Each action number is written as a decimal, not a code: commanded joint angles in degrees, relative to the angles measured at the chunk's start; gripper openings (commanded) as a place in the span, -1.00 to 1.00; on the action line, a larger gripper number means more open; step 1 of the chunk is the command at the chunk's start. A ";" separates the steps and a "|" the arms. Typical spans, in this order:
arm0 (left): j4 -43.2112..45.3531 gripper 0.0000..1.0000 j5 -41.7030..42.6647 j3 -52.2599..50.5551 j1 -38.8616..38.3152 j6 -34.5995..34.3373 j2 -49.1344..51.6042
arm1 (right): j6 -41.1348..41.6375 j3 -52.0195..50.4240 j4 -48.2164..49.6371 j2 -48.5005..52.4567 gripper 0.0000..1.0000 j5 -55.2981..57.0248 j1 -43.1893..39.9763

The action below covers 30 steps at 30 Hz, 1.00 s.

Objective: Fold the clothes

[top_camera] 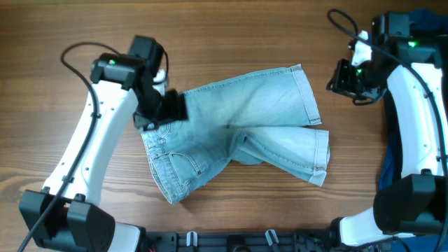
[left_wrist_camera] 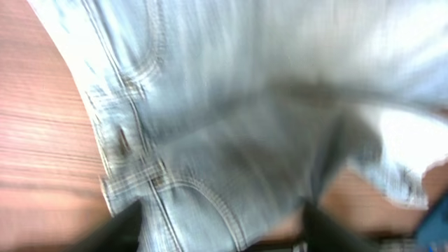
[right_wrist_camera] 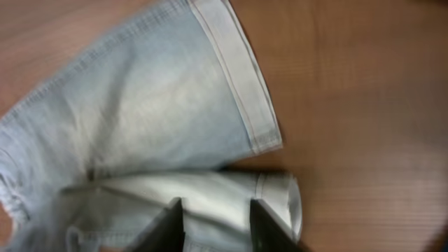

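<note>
The clothes, a pair of light blue denim shorts (top_camera: 238,129), lie on the wooden table with the waistband at the lower left and the two hemmed legs pointing right, the near leg beside the far one. My left gripper (top_camera: 164,108) hangs over the waistband's upper left end. In the blurred left wrist view its fingers stand wide apart, open (left_wrist_camera: 224,234), with denim and pocket stitching (left_wrist_camera: 231,126) beneath them. My right gripper (top_camera: 344,77) is off to the right of the upper leg hem, clear of the cloth. It is nearly closed, and the leg ends (right_wrist_camera: 140,105) show beyond it.
A dark blue cloth (top_camera: 388,168) lies along the table's right edge behind the right arm. A black cable (top_camera: 77,52) loops from the left arm at the upper left. Bare wood (top_camera: 245,35) surrounds the shorts.
</note>
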 commanded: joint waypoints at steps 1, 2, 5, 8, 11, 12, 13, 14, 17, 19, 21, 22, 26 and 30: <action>2.93 -0.92 -9.29 0.74 4.87 -2.84 2.19 | -2.82 0.74 6.23 2.69 -0.87 -0.46 4.11; 3.98 -0.92 -9.57 0.72 6.80 -2.84 3.48 | -3.80 0.72 9.42 4.09 -0.91 -0.48 5.27; 5.53 -0.92 -7.80 0.68 11.06 -2.84 8.83 | -5.79 0.72 16.83 9.11 -0.91 -0.28 7.74; 6.93 -0.92 -6.97 0.68 12.13 -2.86 14.49 | -8.76 0.72 20.85 16.02 -0.91 -0.87 8.41; 5.25 -0.92 -6.99 0.68 12.11 -2.84 20.26 | -10.05 0.72 21.27 22.27 -0.92 -1.38 8.66; 5.27 -0.92 -6.99 0.68 12.11 -2.84 21.88 | -10.05 0.72 21.46 23.85 -0.91 -1.38 8.66; 5.53 -0.92 -6.99 0.68 12.13 -2.84 23.30 | -10.14 0.72 21.73 25.24 -0.91 -1.38 8.66; 6.03 -0.92 -7.02 0.68 12.17 -2.86 24.70 | -10.27 0.68 22.36 26.73 -0.91 -1.38 8.66; 7.32 -0.92 -7.26 0.68 12.17 -3.13 27.12 | -10.23 0.68 23.41 29.29 -0.91 -1.36 8.66; 7.50 -0.92 -7.23 0.57 12.17 -3.26 28.39 | -10.23 0.68 24.24 30.38 -0.91 -1.36 8.66; 9.66 -0.92 -7.26 -0.42 12.17 -3.28 29.55 | -10.21 0.63 25.46 31.67 -0.91 -1.36 8.66; 11.58 -0.92 -7.23 -1.29 12.17 -3.28 29.68 | -10.21 0.63 25.79 32.15 -0.91 -1.33 8.66; 17.22 -0.92 -8.39 -2.56 12.15 -3.23 29.70 | -10.19 0.57 28.22 34.40 -0.91 -0.87 8.66; 24.85 -0.92 -10.03 -3.21 12.17 -2.95 29.73 | -10.01 0.57 32.06 36.57 -0.91 2.36 8.66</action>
